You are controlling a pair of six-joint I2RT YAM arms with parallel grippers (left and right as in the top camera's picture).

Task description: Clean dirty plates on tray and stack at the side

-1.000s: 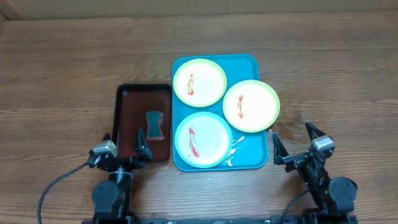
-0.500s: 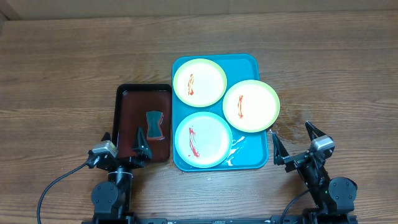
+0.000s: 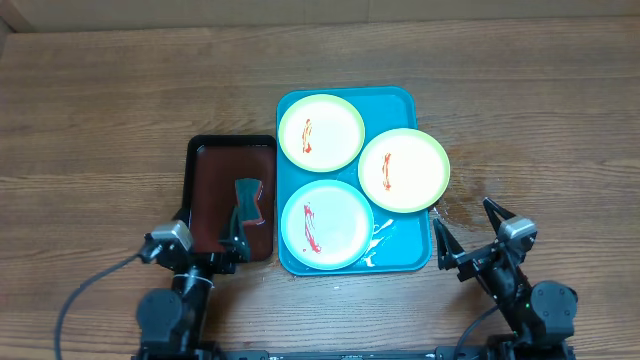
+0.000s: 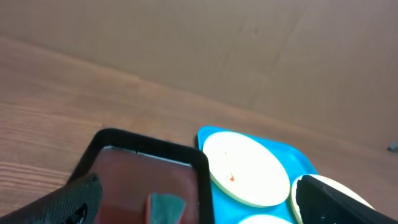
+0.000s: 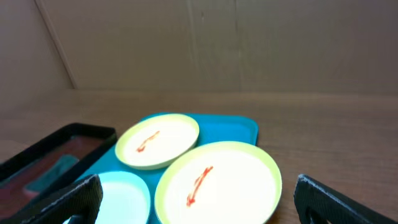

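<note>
Wood-grain tabletop [image 3: 100,100] runs under everything, with a plain brown board [image 5: 186,43] behind it in the wrist views. Your left gripper [image 3: 200,238] and right gripper [image 3: 468,228] are both spread wide and hold nothing. All three plates lie flat on the turquoise tray [image 3: 405,100]. The blue-rimmed plate [image 3: 327,223] is just ahead and right of your left gripper. The near yellow-green plate [image 3: 403,169] is just ahead and left of your right gripper, and the far yellow-green plate [image 3: 320,131] lies beyond both. Expect them to be light, stiff plastic, slick where the red sauce sits, so pinch the raised rim. The near yellow-green plate overhangs the tray's right edge, which likely gives you the easiest bite. A teal pad [image 3: 247,198], probably a sponge, soft and compliant, sits on the dark tray [image 3: 192,170] right ahead of your left gripper. No brand, label or writing can be read anywhere.
</note>
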